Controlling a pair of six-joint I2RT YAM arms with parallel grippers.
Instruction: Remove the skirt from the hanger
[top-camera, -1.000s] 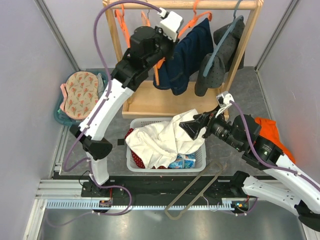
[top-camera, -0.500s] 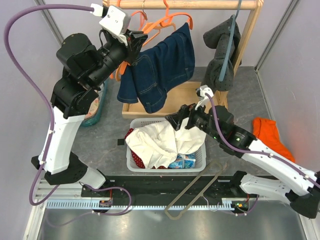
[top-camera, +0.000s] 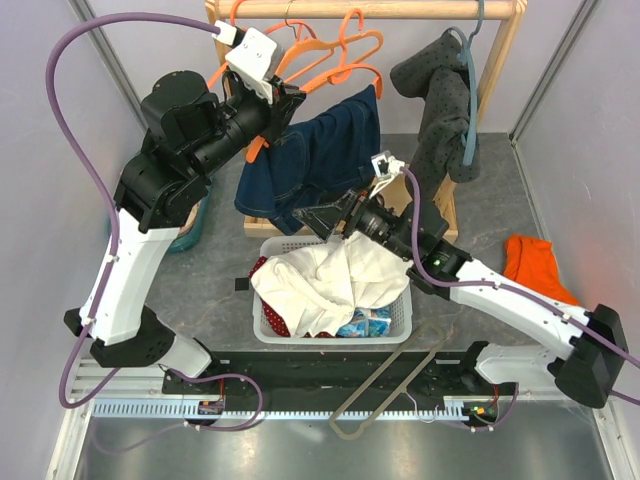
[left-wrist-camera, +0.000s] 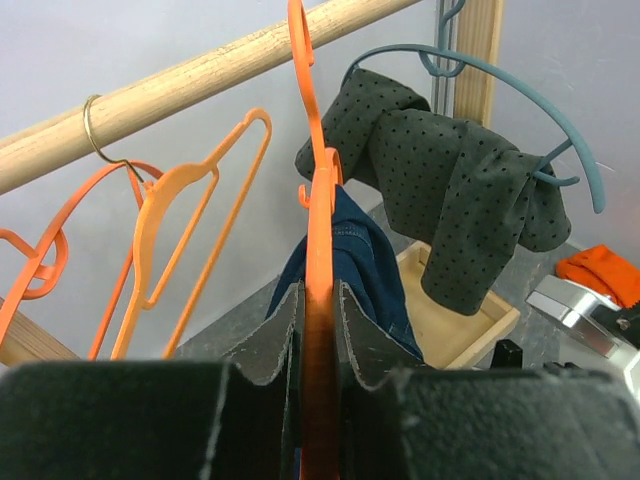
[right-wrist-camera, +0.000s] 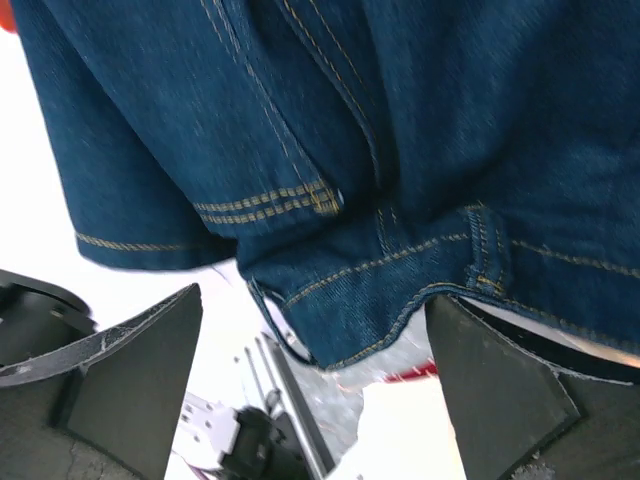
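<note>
At 12 o'clock in the top view, a wooden rail carries several orange hangers. The left gripper is raised at about 11 o'clock, its jaws clamped narrow on the orange hanger. A denim garment hangs from that hanger. The right gripper sits at the denim's 6 o'clock edge with its jaws spread wide. The stitched hem hangs between them; whether it touches either one cannot be told. At 1 o'clock, a grey dotted garment is draped on a grey-blue hanger. Near the centre of the worktop stands a white basket. A cloth, dark red with white dots, lies in it at the 9 o'clock side, mostly under a white cloth
</note>
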